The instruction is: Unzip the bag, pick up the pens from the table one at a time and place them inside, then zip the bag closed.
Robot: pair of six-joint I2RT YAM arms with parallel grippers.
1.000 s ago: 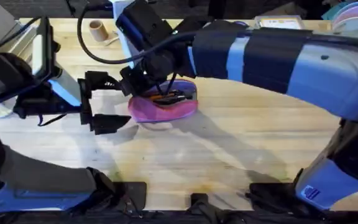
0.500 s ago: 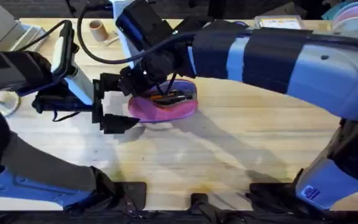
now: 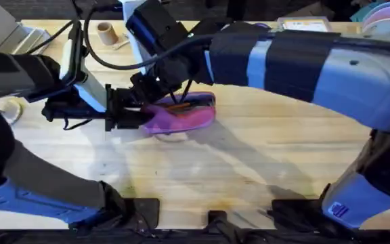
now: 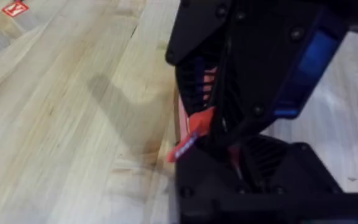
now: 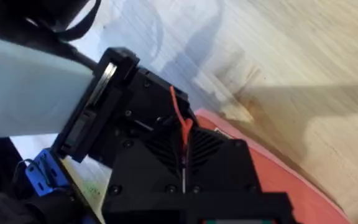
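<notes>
Pink fabric zip pouch lies at centre-left of the frame on the light plank wooden worktop, open along its top, with a thin orange pen inside. Left claw has moved right since a second ago and now meets the pouch's left end; its fingers, spread apart before, now look drawn together, grip unclear. Right claw sits over the pouch's upper left edge as before; it is closed.
</notes>
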